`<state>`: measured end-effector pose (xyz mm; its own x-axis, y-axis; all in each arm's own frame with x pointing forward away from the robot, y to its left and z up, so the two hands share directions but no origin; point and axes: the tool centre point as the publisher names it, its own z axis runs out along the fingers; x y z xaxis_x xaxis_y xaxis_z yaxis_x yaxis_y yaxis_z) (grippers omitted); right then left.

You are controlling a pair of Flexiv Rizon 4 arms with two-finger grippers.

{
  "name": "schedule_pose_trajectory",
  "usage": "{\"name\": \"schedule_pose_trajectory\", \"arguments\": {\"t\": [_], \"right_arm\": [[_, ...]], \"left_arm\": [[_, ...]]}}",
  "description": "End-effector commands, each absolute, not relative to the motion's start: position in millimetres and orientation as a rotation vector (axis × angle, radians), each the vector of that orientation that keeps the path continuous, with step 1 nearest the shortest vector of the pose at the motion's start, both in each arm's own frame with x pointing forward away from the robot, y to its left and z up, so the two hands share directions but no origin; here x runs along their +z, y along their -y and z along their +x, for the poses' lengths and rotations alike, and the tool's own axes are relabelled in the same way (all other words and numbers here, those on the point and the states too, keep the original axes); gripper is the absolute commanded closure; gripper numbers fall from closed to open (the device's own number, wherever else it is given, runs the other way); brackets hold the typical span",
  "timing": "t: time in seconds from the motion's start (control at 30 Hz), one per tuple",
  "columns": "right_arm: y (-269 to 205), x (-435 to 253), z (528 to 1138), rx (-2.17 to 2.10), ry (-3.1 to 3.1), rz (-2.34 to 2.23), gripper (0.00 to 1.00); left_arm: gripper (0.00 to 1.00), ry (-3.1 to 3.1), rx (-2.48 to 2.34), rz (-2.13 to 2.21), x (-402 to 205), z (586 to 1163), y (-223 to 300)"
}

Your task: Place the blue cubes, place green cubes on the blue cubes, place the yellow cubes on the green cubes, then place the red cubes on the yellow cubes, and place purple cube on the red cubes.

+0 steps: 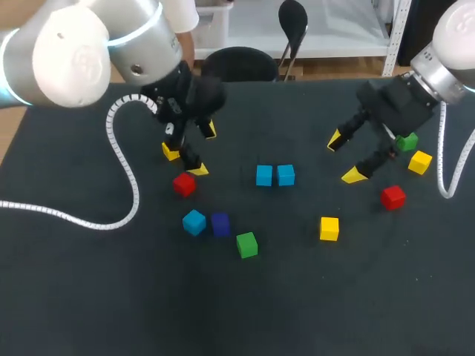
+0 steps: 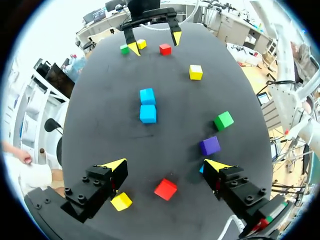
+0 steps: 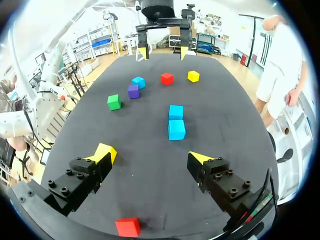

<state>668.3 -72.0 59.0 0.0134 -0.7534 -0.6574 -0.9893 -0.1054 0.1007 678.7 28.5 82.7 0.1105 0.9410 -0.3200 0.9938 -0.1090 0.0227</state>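
Since, over the desk (image 1: pixel 67 297), the left claw (image 1: pixel 203 150) and the right claw (image 1: pixel 345 157) both hang open and empty, select the arm by reach. A red cube (image 1: pixel 184 184) lies just beside the left claw. The right claw is well apart, beyond the blue pair (image 1: pixel 263 176), whose row runs from one arm toward the other. The loose blue cube (image 1: pixel 194 222), probably your next pick, lies nearer the left claw, past that red cube. The purple cube (image 1: pixel 220 223) sits just beside it, so approach from its free sides.

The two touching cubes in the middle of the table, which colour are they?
Both cubes are blue, best seen in the head view.
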Motion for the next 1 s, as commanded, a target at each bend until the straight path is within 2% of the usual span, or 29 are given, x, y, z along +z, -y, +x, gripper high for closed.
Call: {"name": "schedule_pose_trajectory", "arguments": {"t": [0.03,1.0], "right_arm": [[72.1,58.8,668.2,0.822,-1.781,-1.907,0.0],[72.1,58.8,668.2,0.822,-1.781,-1.907,0.0]], "left_arm": [[0.0,-1.928,-0.346,2.118,75.9,669.9,-38.5],[0.0,-1.891,-0.393,2.119,72.7,656.3,-35.1]]}}
